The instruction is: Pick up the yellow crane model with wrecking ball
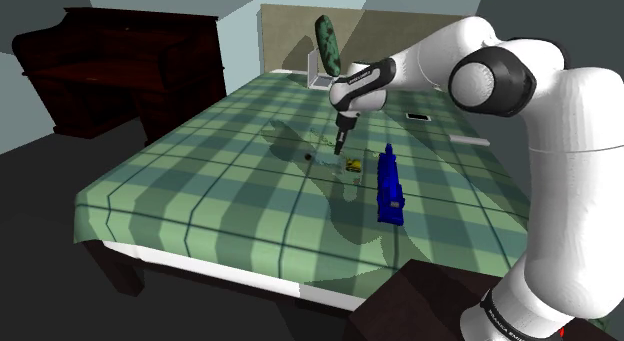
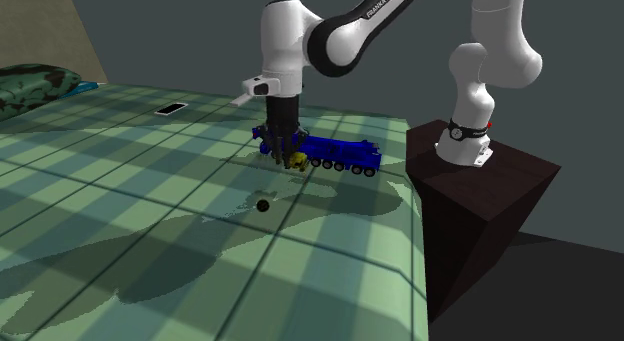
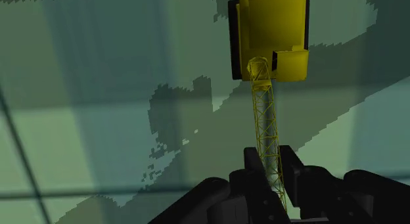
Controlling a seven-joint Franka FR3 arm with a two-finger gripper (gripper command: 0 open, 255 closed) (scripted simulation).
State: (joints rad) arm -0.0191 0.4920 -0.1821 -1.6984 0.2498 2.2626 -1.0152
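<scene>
Yellow lattice-boom crane model [image 3: 273, 39] — your black claw [image 3: 271, 161] pinches only its thin boom; lift fast and it may twist loose.

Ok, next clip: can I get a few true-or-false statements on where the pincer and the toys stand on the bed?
1. The pincer clasps the yellow crane by its lattice boom. True.
2. The blue truck lies on the floor. False: it lies on the plaid bed cover, beside the crane.
3. The black ball rests on the cover, clear of the blue truck. True.
4. The green pillow lies against the blue truck. False: it stands far off, at the headboard.
</scene>
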